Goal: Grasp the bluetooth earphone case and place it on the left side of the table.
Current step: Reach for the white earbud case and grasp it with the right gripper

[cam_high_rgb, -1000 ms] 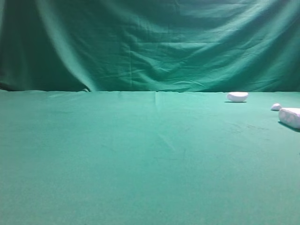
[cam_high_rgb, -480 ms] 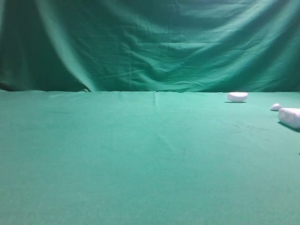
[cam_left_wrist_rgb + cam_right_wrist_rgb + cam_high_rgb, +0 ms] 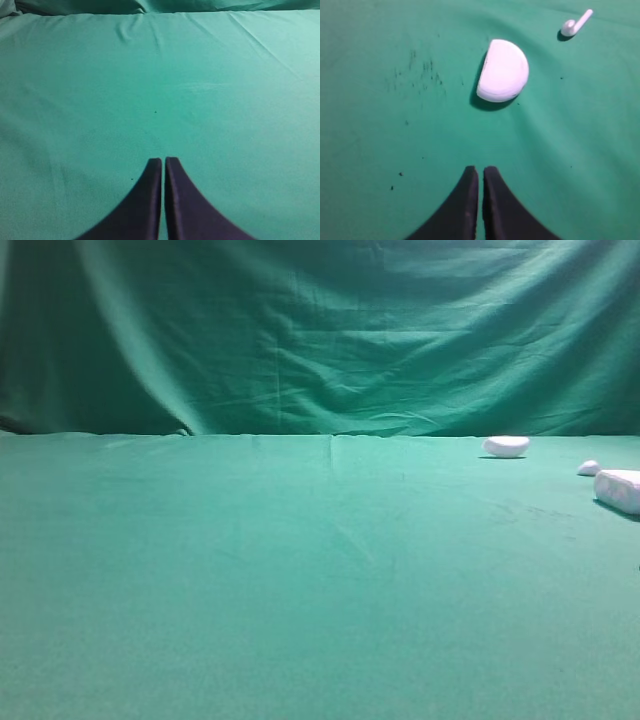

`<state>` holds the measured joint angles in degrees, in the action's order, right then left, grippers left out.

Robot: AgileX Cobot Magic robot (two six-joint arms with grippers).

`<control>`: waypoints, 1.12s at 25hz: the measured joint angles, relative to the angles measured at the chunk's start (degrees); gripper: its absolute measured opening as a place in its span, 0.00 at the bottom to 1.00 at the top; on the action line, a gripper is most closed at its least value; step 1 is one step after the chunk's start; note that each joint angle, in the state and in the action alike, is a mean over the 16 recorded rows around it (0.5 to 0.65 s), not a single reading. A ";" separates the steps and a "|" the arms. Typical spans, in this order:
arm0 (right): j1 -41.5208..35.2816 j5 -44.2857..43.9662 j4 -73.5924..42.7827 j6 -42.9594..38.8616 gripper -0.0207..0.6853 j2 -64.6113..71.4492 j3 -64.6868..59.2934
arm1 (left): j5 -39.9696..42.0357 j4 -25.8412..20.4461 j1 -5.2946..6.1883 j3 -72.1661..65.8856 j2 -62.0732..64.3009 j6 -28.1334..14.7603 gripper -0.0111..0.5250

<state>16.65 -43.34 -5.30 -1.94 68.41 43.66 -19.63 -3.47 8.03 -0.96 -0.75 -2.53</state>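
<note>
Bluetooth earphone case lay untouched at tabletop far right; right hand & left hand both clenched, empty; grasp + move left pending.

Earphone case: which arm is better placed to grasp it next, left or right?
Right. The earphone case lies at the far right of the table, on the right arm's side. The left wrist view shows only green cloth ahead of the left gripper.

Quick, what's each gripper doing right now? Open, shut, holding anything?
Left gripper: shut, holding nothing, above bare green cloth.
Right gripper: shut, holding nothing; the white half-dome piece lies ahead of it, untouched.
</note>
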 joint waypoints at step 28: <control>1.81 3.95 -12.47 -20.91 0.81 31.34 12.62 | 0.00 0.00 0.00 0.00 0.00 0.00 0.02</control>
<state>18.47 -39.39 -17.76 -22.85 99.75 56.28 -19.63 -3.47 8.03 -0.96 -0.75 -2.53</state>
